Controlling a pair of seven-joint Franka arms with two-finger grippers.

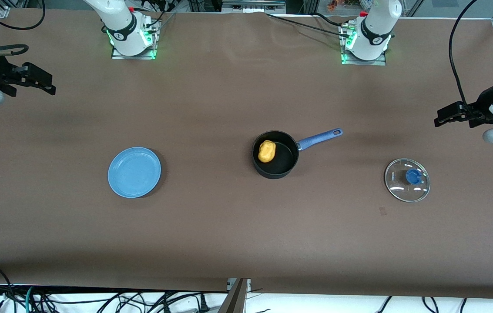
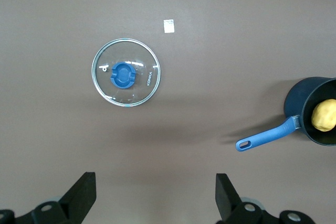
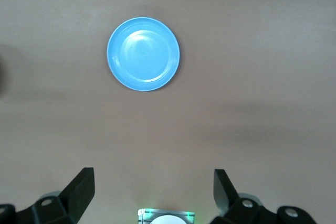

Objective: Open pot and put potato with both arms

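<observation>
The black pot (image 1: 284,158) stands open in the middle of the table, its blue handle (image 1: 320,138) pointing toward the left arm's end. The yellow potato (image 1: 266,151) lies inside it. The glass lid (image 1: 407,180) with its blue knob (image 1: 413,176) lies flat on the table toward the left arm's end. My left gripper (image 1: 441,118) is open and empty, high at that end; its wrist view shows the lid (image 2: 126,72), pot (image 2: 302,98) and potato (image 2: 324,115) below my left gripper (image 2: 156,192). My right gripper (image 1: 46,82) is open and empty, high at the right arm's end.
A flat light-blue plate (image 1: 134,172) lies empty toward the right arm's end, also in the right wrist view (image 3: 143,54). A small white tag (image 2: 169,25) lies on the brown table near the lid. Cables hang along the table's near edge.
</observation>
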